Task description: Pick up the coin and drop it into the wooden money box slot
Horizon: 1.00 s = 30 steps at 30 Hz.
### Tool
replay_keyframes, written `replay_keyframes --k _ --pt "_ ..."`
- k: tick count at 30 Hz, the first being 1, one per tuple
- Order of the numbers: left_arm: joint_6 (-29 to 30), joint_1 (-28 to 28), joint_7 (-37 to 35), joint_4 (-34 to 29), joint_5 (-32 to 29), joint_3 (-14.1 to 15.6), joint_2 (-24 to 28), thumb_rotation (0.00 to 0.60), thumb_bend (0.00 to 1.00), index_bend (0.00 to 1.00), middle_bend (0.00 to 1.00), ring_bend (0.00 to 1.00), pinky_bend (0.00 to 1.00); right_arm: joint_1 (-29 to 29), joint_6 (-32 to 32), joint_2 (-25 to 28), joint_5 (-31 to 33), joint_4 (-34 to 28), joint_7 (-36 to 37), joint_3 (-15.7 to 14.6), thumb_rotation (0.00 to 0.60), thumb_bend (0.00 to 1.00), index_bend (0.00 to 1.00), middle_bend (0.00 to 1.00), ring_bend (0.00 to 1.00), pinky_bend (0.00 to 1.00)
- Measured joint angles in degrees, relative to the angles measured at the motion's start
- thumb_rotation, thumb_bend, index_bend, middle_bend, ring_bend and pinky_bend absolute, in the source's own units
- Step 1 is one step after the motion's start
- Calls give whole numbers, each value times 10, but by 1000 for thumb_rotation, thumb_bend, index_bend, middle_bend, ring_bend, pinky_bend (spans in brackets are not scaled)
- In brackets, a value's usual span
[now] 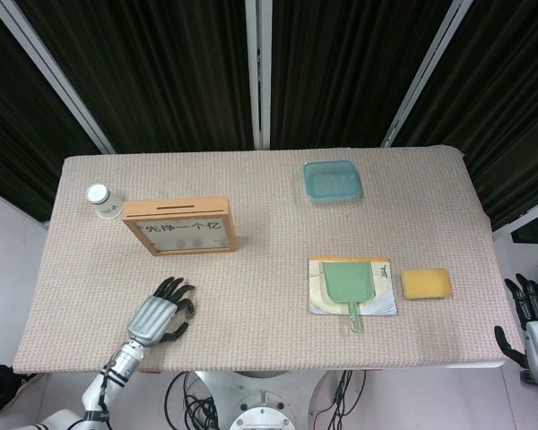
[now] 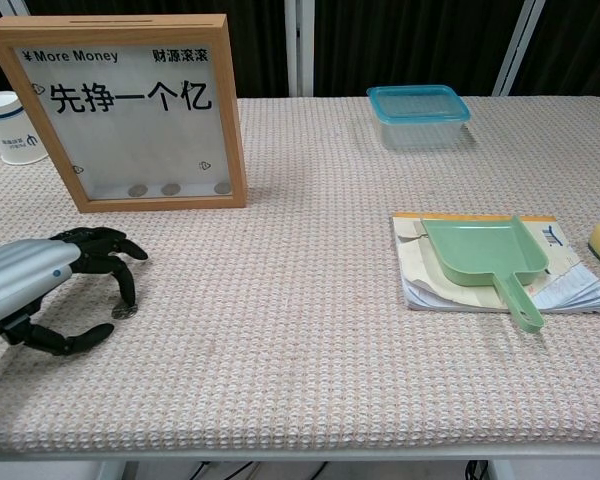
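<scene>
The wooden money box (image 1: 179, 224) (image 2: 130, 110) stands upright on the left half of the table, its slot (image 1: 181, 206) in the top edge. A small silver coin (image 2: 121, 312) lies flat on the cloth in front of the box. My left hand (image 1: 160, 314) (image 2: 42, 285) arches over the coin, fingers curled down with the fingertips (image 2: 129, 298) on or just above it and the thumb apart toward the table's front. The coin stays on the cloth and is partly hidden. My right hand (image 1: 534, 321) hangs off the table's right edge, fingers spread and empty.
A white cup (image 1: 99, 199) (image 2: 10, 128) stands left of the box. A blue lidded container (image 1: 332, 179) (image 2: 419, 113) sits at the back. A green dustpan (image 1: 348, 285) (image 2: 485, 258) lies on a booklet at the right, next to a yellow sponge (image 1: 426, 283).
</scene>
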Motion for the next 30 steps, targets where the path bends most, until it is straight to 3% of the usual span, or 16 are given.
replay_keyframes --k 30 --pt "6 -14 -30 44 3 -7 -29 600 293 506 173 7 69 -3 -4 -1 8 10 10 2 600 336 0 0 0 0"
